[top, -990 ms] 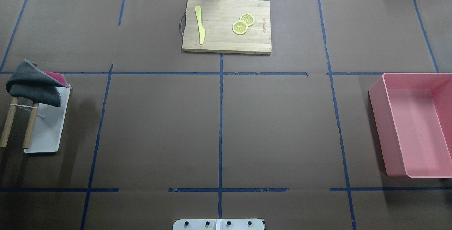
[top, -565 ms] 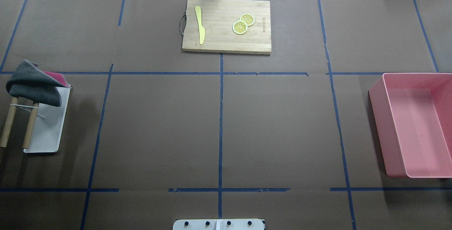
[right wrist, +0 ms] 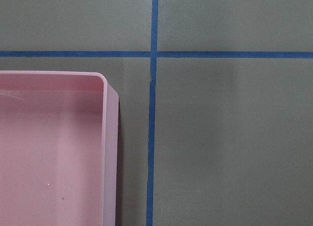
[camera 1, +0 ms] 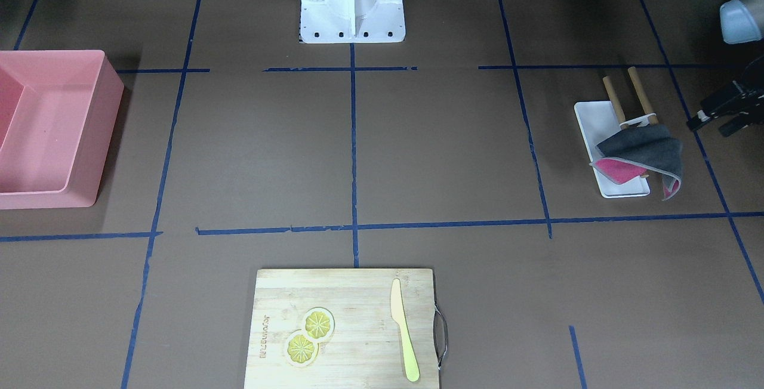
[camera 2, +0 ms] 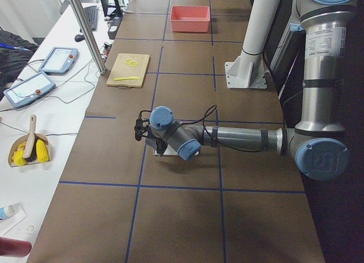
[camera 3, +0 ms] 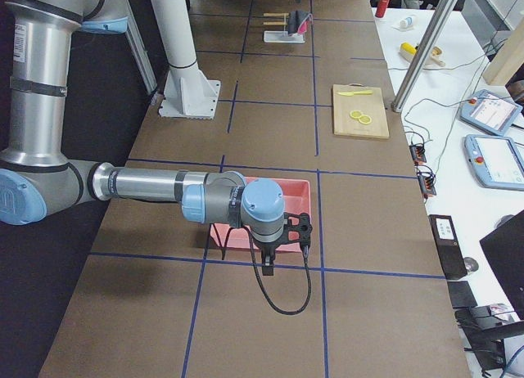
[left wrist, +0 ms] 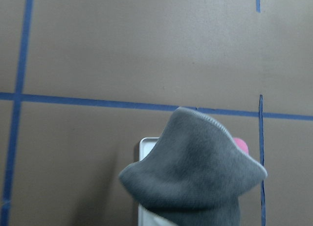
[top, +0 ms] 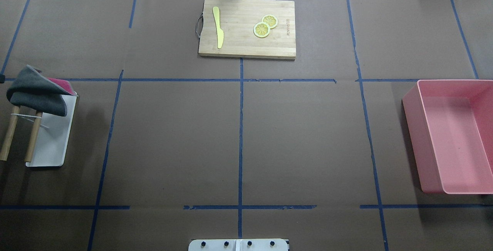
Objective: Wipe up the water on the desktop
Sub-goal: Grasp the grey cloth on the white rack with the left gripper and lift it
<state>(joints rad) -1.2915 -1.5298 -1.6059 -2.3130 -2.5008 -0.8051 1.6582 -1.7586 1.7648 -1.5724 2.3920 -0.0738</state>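
Left gripper: the left gripper (camera 1: 709,127) hangs just beside the cloth rack, on its outer side, with its black fingers apart and nothing between them.
Right gripper: the right gripper (camera 3: 285,237) hovers over the near corner of the pink bin (top: 412,128); its fingers are spread.
Cloth: a grey cloth (camera 1: 644,149) with a pink underside is draped over two wooden dowels (camera 1: 627,93) above a white tray (camera 1: 588,117).
Handling: the cloth is likely soft, light and limp. It should sag once lifted, so the raised fold over the dowels looks the best place to pinch.
Desktop: the desktop (top: 173,139) is brown, matte and flat and spans every view. No puddle can be made out.
Caution: the tape lines (top: 240,128) may snag a dragged cloth.
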